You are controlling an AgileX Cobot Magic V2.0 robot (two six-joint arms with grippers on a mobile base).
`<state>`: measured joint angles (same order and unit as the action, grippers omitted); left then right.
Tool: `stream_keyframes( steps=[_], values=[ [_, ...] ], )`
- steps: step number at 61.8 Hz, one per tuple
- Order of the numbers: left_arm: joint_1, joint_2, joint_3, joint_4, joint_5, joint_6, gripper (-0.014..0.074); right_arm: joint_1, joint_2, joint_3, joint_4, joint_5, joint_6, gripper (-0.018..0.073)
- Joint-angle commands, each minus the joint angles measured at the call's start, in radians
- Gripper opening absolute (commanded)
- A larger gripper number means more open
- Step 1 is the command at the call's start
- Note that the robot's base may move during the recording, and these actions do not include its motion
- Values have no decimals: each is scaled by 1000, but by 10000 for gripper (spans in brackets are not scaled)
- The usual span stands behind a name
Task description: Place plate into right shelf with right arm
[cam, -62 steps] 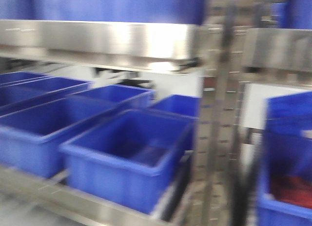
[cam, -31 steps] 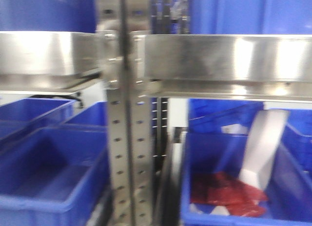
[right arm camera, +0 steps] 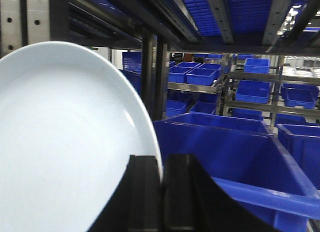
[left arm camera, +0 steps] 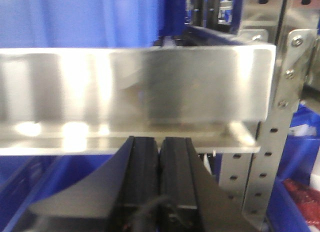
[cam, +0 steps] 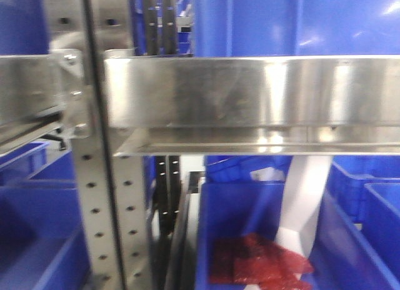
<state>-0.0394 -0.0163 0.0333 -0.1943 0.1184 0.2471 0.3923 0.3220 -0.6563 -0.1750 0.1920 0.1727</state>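
While the one plate (right arm camera: 65, 142) stands on edge in the right claw (right arm camera: 162, 167), rim pinched between its two dark fingers, the white face turns toward the wrist camera and the disc lies in line with the fingers, just beside a large blue bin (right arm camera: 225, 147). The left claw (left arm camera: 160, 154) sits pressed together on nothing, just below the left shelf lip. One lower bin (cam: 237, 202) holds red packets (cam: 256, 262).

A heap of crinkled red plastic packets (cam: 253, 262) lies low down. A flat white sheet (cam: 306, 196) leans tilted just beside it, foot near the heap. Distant metal racks of blue crates (right arm camera: 255, 92) stand behind.
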Motion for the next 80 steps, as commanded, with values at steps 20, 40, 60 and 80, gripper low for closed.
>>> stream_keyframes(
  steps=[20,40,60,80],
  values=[
    [-6,-11,8,-6,-84,-3,-47,-4,11,-30,-13,-95,-5,37],
    [-6,-11,8,-6,-84,-3,-47,-4,11,-30,-13,-95,-5,37],
    [-6,-11,8,-6,-84,-3,-47,-4,20,-63,-6,-82,-4,28],
    [-6,-11,8,-6,-84,-3,-47,-4,329,-519,-6,200,-4,29]
  ],
)
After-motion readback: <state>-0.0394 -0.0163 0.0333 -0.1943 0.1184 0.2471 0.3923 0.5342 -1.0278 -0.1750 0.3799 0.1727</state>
